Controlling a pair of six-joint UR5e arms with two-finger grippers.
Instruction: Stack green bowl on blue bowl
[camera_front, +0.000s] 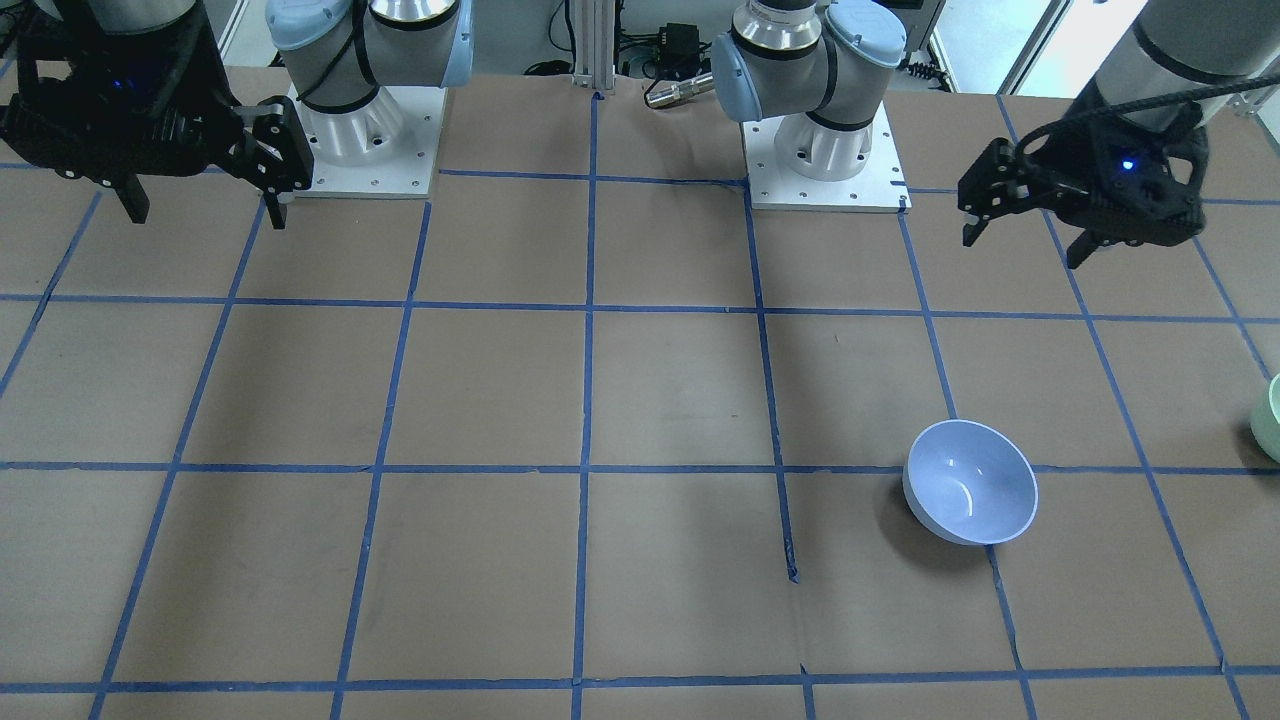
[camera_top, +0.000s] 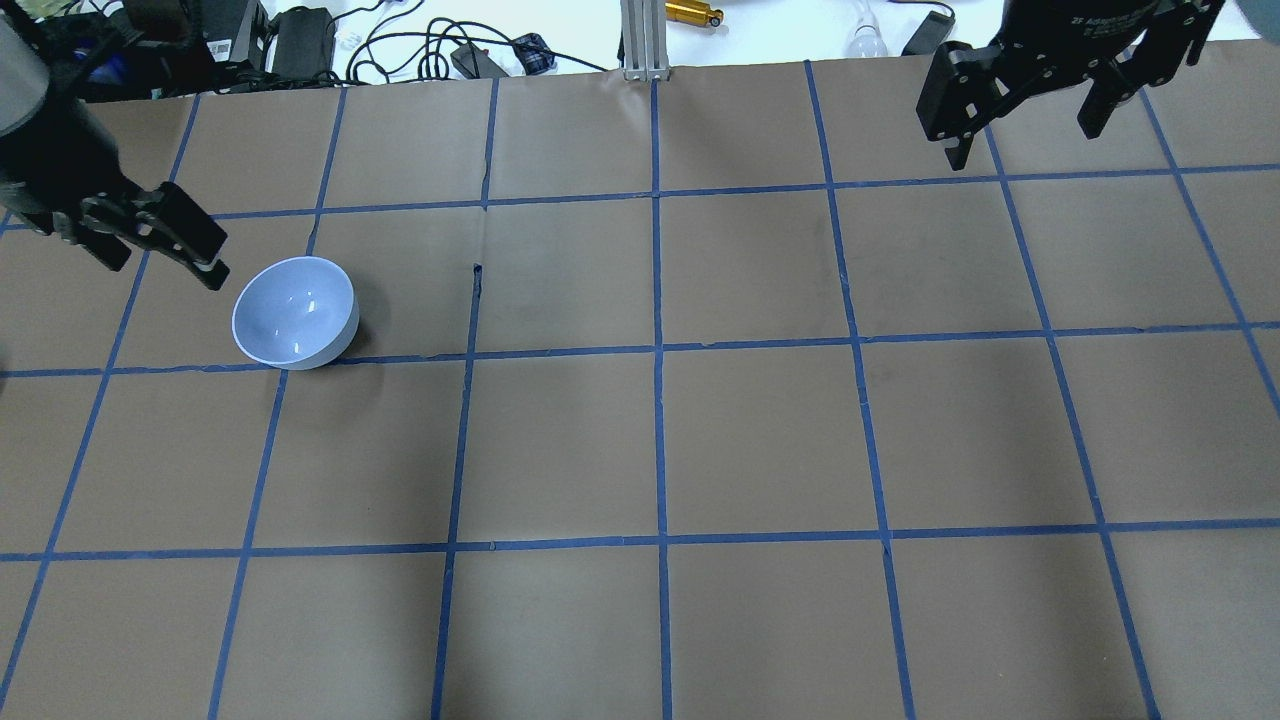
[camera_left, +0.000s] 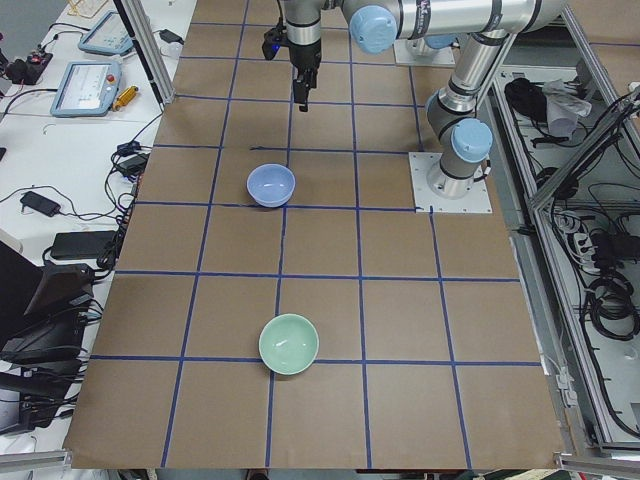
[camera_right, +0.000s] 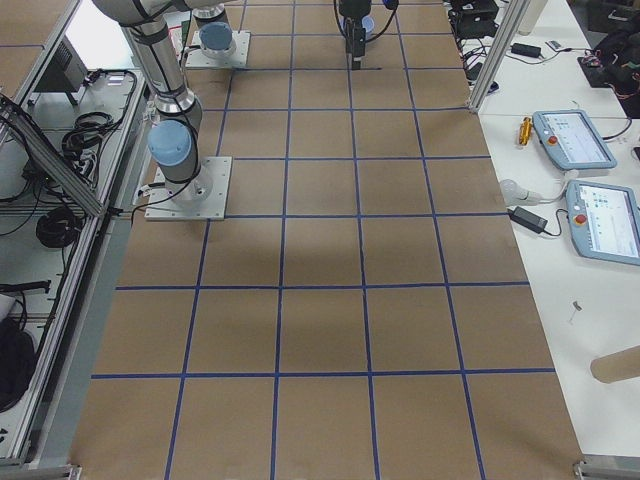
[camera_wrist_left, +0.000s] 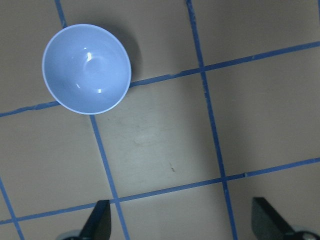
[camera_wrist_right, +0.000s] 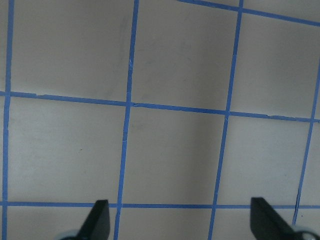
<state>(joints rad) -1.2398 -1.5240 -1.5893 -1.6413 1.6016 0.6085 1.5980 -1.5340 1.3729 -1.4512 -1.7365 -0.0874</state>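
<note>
Green bowl (camera_front: 1269, 419) cut off at front view's edge.

**Tally of things on view**

One green bowl (camera_left: 289, 344) and one blue bowl (camera_front: 970, 482). One left arm (camera_front: 815, 70) and one right arm (camera_front: 370, 50), each ending in one gripper: left gripper (camera_front: 1022, 250), right gripper (camera_front: 205, 218). One table (camera_front: 660, 400). Two tablets (camera_right: 605, 220).

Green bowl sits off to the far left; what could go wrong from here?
The green bowl is outside the overhead view and cut off at the front view's edge, so the grasp may be poorly monitored. The open left claw hangs high, clear of the blue bowl; it could knock it if swinging over too low.
</note>
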